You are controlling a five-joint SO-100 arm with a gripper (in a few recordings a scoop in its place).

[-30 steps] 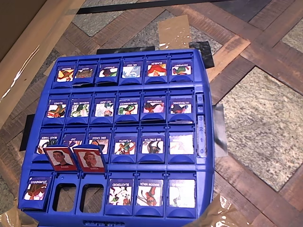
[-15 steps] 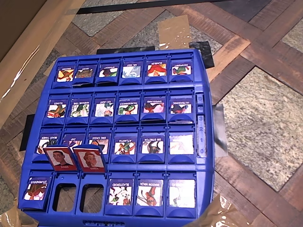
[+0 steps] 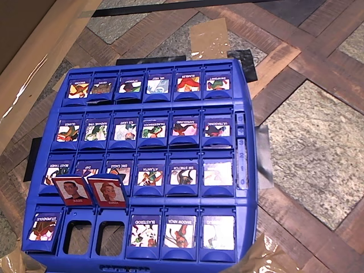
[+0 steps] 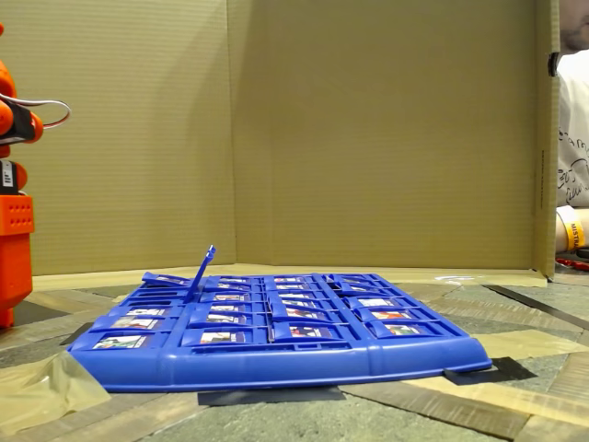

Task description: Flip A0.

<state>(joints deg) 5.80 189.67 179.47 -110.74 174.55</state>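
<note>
**STUPENDOUS tile lies flat, bottom-left of the board**

In the overhead view you find the STUPENDOUS tile (image 3: 43,227) lying flat, blue face up, in the bottom row's leftmost slot of the blue game board (image 3: 245,91). Just right of it two slots stand empty — their red-framed portrait tiles (image 3: 90,191) are raised upright. In the fixed view the orange arm (image 4: 13,207) stands at the left edge; its jaws are out of frame, so you cannot tell their state. The board rests on the counter (image 3: 318,136).
</note>
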